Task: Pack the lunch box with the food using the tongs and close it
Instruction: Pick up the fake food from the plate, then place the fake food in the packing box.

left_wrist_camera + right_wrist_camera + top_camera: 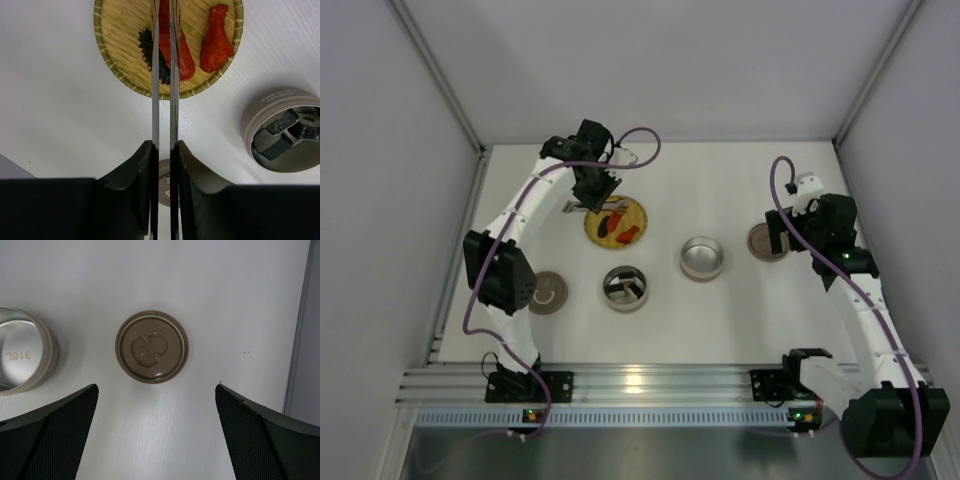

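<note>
left gripper (164, 146) clamps the slim silver metal tongs (155, 90), arms nearly together over a red-orange finger-like piece (185, 55) on the round yellow woven plate (120, 30); tips out of view, can't tell if they pinch it.

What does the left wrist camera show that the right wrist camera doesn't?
Only the left wrist view: the left end effector gripping the tongs, which stretch over a woven plate with red food pieces, plus a tin holding dark pieces. Only the right wrist view: the open right end effector above a brown lid, with an empty steel tin at the left edge. Both: the white table.
</note>
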